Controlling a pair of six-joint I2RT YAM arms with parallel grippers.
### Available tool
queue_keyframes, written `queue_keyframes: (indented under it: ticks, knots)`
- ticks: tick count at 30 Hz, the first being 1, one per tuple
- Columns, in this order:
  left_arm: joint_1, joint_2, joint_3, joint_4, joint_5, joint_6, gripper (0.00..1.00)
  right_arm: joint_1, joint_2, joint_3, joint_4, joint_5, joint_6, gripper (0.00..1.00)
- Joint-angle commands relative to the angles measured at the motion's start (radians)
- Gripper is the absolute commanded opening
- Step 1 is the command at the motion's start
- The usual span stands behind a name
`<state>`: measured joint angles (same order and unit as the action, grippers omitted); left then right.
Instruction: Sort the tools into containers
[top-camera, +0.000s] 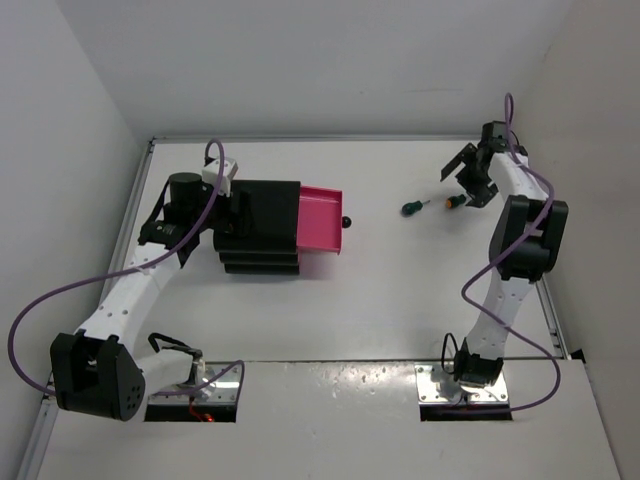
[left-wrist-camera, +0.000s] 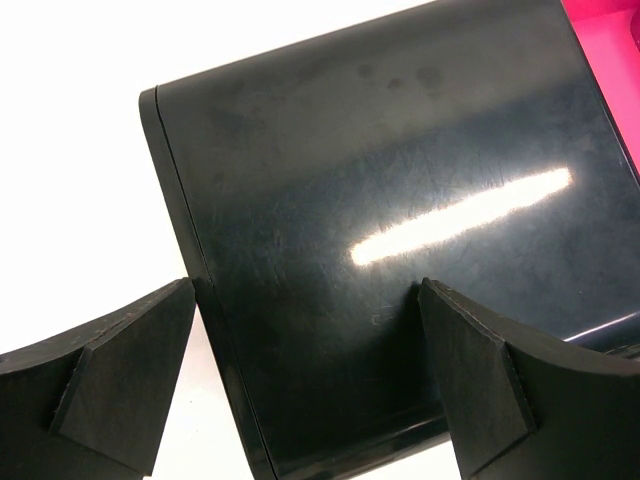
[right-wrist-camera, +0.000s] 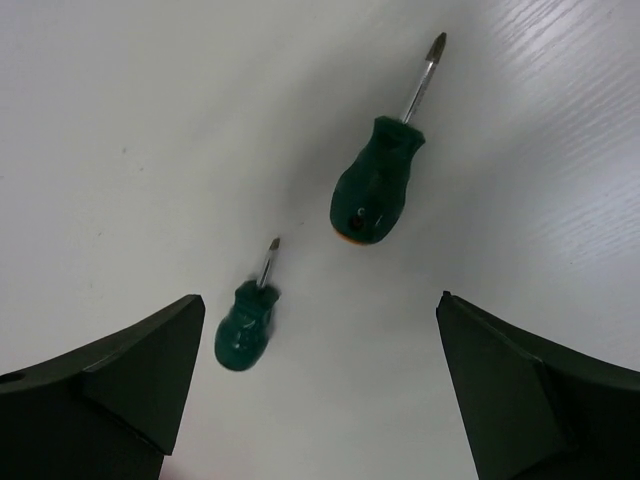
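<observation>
Two green-handled stubby screwdrivers lie on the white table at the far right: a smaller one (top-camera: 412, 207) (right-wrist-camera: 245, 320) and a larger one with an orange butt (top-camera: 457, 201) (right-wrist-camera: 372, 185). My right gripper (top-camera: 458, 182) (right-wrist-camera: 318, 330) hovers open above them, touching neither. The black stepped cabinet (top-camera: 258, 225) (left-wrist-camera: 380, 150) stands at the left with its top magenta drawer (top-camera: 322, 220) (left-wrist-camera: 610, 40) pulled out and its black knob (top-camera: 347, 222) showing. My left gripper (top-camera: 228, 212) (left-wrist-camera: 305, 290) is open over the cabinet's rear edge. Pliers and a purple screwdriver are out of view.
White walls close in the table on the left, back and right. The cabinet's lower tiers (top-camera: 260, 264) step out towards the near side, their drawers shut. The right arm's base (top-camera: 462, 375) and the left arm's base (top-camera: 221, 381) stand at the near edge.
</observation>
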<state>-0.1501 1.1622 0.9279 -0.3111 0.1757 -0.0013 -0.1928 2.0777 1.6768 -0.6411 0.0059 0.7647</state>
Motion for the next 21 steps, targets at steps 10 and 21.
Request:
queue_keyframes:
  ticks: [10,21]
  knots:
    - [-0.012,0.011,-0.067,-0.151,0.01,0.001,0.99,0.009,0.116,0.146,-0.094,0.106,0.097,0.93]
    - [-0.012,0.011,-0.067,-0.151,0.01,0.001,0.99,0.0,0.191,0.176,-0.085,0.108,0.107,0.84]
